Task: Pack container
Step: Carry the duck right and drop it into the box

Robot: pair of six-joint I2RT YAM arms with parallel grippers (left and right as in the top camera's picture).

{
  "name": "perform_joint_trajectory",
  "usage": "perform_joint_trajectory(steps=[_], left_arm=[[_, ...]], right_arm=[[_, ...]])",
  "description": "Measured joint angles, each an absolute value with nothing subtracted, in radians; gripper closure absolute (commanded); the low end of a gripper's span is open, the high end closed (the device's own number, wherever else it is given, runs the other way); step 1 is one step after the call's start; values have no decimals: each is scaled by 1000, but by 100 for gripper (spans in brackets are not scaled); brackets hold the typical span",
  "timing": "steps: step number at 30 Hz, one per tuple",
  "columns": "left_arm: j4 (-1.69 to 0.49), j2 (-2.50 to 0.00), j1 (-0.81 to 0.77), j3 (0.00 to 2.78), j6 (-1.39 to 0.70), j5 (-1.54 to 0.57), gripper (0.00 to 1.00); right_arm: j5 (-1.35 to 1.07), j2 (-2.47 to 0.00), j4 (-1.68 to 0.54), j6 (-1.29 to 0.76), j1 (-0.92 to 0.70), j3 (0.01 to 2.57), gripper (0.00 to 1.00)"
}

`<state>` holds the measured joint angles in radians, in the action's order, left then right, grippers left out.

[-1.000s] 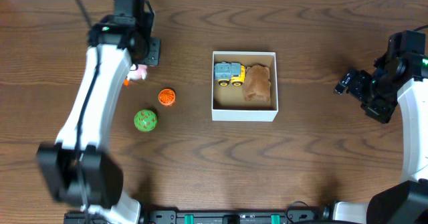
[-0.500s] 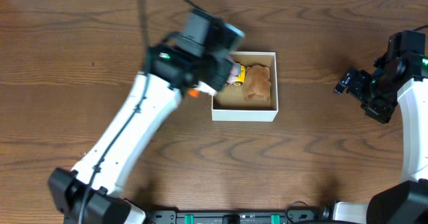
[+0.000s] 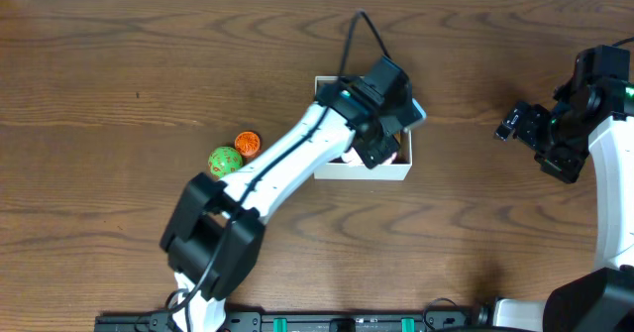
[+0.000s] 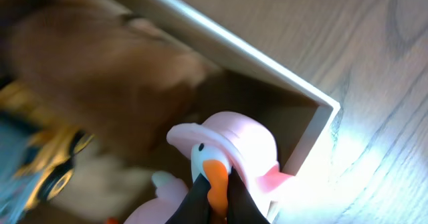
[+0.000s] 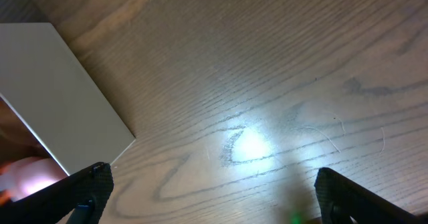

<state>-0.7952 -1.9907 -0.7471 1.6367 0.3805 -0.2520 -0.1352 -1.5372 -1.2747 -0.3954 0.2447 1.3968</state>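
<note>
The container (image 3: 337, 169), a white-walled box with a tan inside, sits at the table's middle. My left gripper (image 3: 374, 134) hangs over its near right corner. In the left wrist view its fingers (image 4: 215, 187) are shut on the orange beak of a pink duck toy (image 4: 231, 140), just inside the container's corner wall (image 4: 234, 47). A brown plush toy (image 4: 100, 57) and a yellow truck (image 4: 50, 164) lie blurred inside. My right gripper (image 3: 523, 124) is open and empty at the right, and its wrist view (image 5: 214, 197) shows the container's outer wall (image 5: 60, 90).
A green ball (image 3: 225, 160) and an orange ball (image 3: 247, 142) lie on the table left of the container. My left arm stretches diagonally from the front left across to the box.
My left arm swung from the far left of the table to over the container, carrying the pink duck toy. The green ball shifted closer to the orange ball. The right arm stayed still.
</note>
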Motion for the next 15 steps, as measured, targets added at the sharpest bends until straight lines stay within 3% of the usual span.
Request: perform_joint_trajectory(steps=[6,9,13,15], left_arm=[[-796,-2009,-785,1637,453,-252,93],[-794,-2009,-801,1637,476,-251,79],[-787,-2009,-805,1637,490,-250,45],[-781,-2009,-802,1637,480,-238,39]], right_arm=[[-135,-1537,-1275,-395,245,1397,1],[-136,-1537,-1275,-395,245,1397,1],[-135,-1537,-1275,-395,245,1397,1],[-136,-1537,-1277,-395,245,1397,1]])
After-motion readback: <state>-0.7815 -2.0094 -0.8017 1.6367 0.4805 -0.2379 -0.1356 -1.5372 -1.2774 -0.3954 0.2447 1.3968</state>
